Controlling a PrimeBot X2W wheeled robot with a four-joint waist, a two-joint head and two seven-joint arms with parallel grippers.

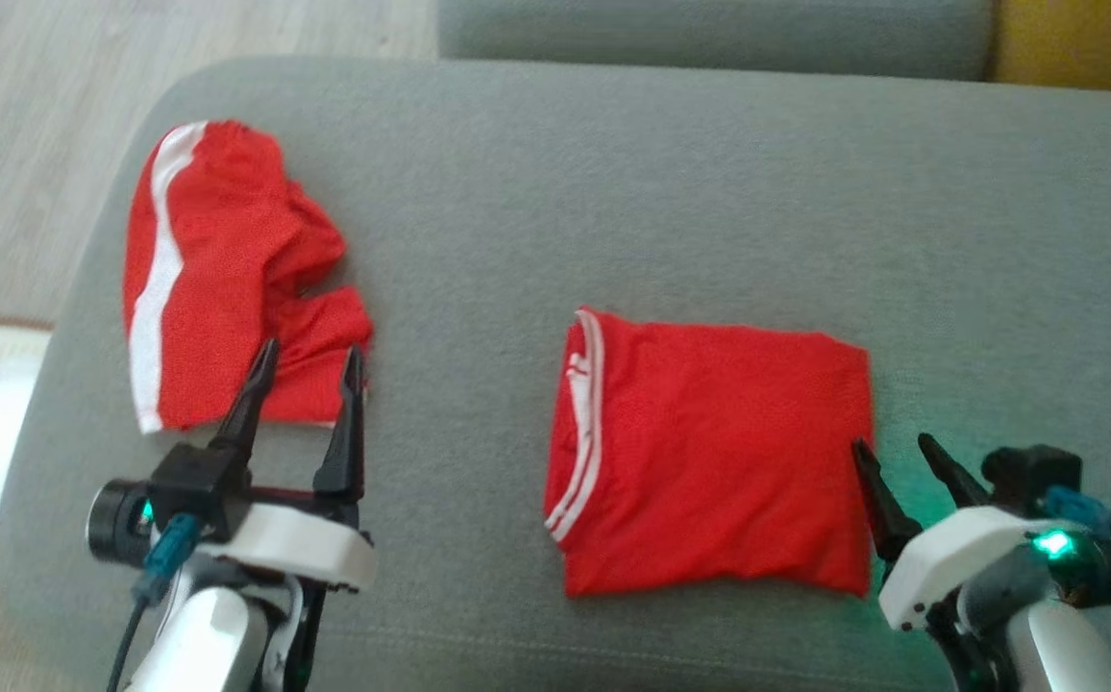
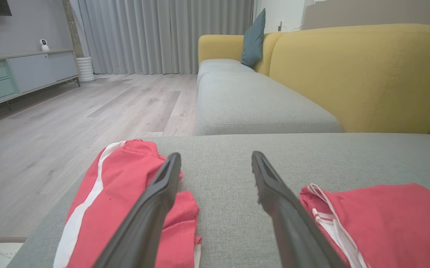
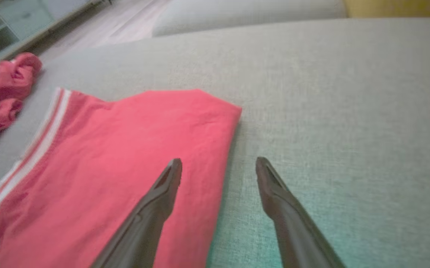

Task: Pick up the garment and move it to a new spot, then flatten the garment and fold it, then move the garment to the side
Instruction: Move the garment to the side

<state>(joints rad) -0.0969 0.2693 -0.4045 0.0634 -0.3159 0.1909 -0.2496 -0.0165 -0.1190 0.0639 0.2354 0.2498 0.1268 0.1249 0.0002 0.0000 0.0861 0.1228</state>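
Note:
A red garment with white trim lies folded into a neat rectangle on the grey sofa seat, right of centre. My right gripper is open at the garment's right edge, one finger over the cloth and one over bare cushion, as the right wrist view shows above the folded garment. A second red garment with a white stripe lies crumpled at the seat's left end. My left gripper is open, its tips over that crumpled garment's near edge, holding nothing.
The seat's rounded left edge drops to a wooden floor. A yellow sofa back and another grey cushion lie beyond. Bare grey fabric separates the two garments. A low cabinet stands along the far wall.

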